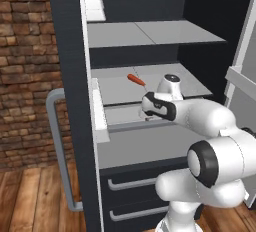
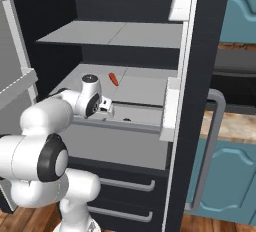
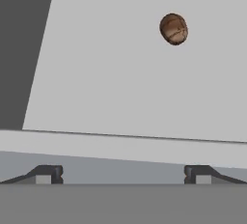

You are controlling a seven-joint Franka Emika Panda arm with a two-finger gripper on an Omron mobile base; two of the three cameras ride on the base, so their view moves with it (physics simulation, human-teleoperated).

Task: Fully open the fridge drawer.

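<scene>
In the left base view we see a grey door handle (image 1: 59, 146) at the far left, then the fridge drawer (image 1: 145, 143), pulled partway out below the shelf (image 1: 150, 83) that carries a small orange item (image 1: 136, 80). Our end effector (image 3: 123, 174) hovers at the drawer's top lip, its fingertips (image 3: 48, 174) spread wide and pinching nothing. Inside the drawer lies a small brown round object (image 3: 173, 29). Two dark drawers (image 1: 135, 196) sit beneath.

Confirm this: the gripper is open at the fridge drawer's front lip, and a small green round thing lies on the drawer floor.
Not quite: the small round thing on the fridge drawer floor is brown, not green, as the hand view shows. The rest holds: the gripper is open at the drawer's front lip.
</scene>
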